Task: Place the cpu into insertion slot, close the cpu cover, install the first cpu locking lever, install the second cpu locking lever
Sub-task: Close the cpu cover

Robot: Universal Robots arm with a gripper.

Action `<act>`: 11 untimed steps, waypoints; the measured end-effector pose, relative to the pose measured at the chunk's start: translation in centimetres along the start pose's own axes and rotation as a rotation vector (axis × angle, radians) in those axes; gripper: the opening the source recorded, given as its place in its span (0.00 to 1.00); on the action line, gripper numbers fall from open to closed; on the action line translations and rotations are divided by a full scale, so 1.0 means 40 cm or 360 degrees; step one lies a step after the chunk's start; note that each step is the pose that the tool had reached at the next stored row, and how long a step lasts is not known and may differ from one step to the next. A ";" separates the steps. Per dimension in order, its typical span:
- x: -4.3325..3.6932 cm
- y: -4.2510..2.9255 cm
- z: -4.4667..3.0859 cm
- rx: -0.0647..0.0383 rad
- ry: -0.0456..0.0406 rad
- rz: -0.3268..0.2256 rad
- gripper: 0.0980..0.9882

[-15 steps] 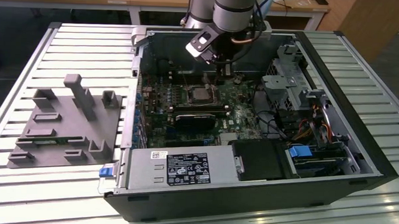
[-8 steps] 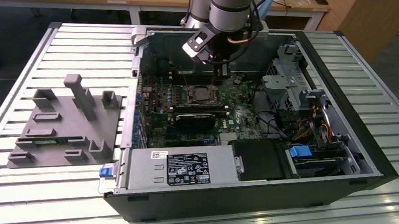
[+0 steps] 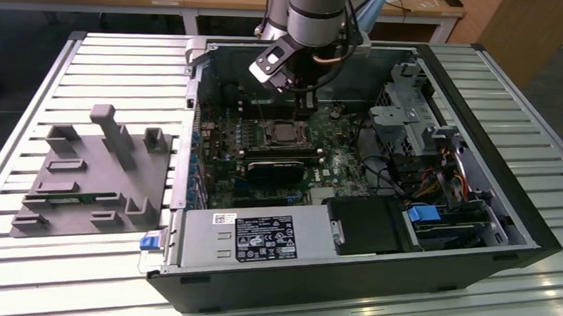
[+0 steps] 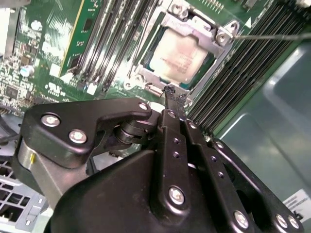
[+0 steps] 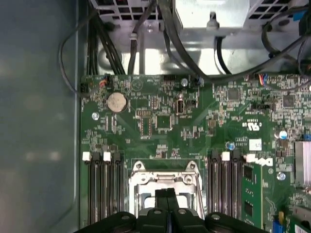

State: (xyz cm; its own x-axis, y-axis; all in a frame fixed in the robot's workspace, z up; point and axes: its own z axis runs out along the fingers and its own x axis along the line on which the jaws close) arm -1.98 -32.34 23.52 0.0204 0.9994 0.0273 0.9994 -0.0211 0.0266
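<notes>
The cpu [image 4: 180, 56], a dull silver square chip, lies in the insertion slot [image 3: 284, 132] on the green board. The cpu cover [image 4: 190, 28], a silver frame with a window, lies flat around the chip. It also shows in the first wrist view as the cpu cover [image 5: 146, 178]. My gripper [image 4: 173, 92] is shut, its black fingers pressed together with nothing visible between them. Its tips hover at the socket's edge, just off the cover frame. In the exterior view the gripper [image 3: 307, 105] hangs over the far side of the socket. A thin metal lever rod [image 4: 272, 35] runs out from one socket corner.
The open computer case [image 3: 471, 101] walls in the board. A power supply [image 3: 251, 234] sits at the near side, a drive cage [image 3: 419, 128] and cables on the exterior view's right. Long black memory slots [image 5: 104, 189] flank the socket. A grey fixture [image 3: 93, 172] stands outside the case.
</notes>
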 end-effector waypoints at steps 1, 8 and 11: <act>0.000 -0.004 0.001 0.0000 0.0000 0.0000 0.01; -0.007 -0.028 0.011 0.0000 0.0002 0.0000 0.01; -0.012 -0.038 0.016 0.0000 0.0004 0.0000 0.01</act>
State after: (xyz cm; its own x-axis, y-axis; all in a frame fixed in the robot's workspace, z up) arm -3.48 -32.78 22.84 0.0204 0.9994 0.0297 0.9994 -0.0211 0.0266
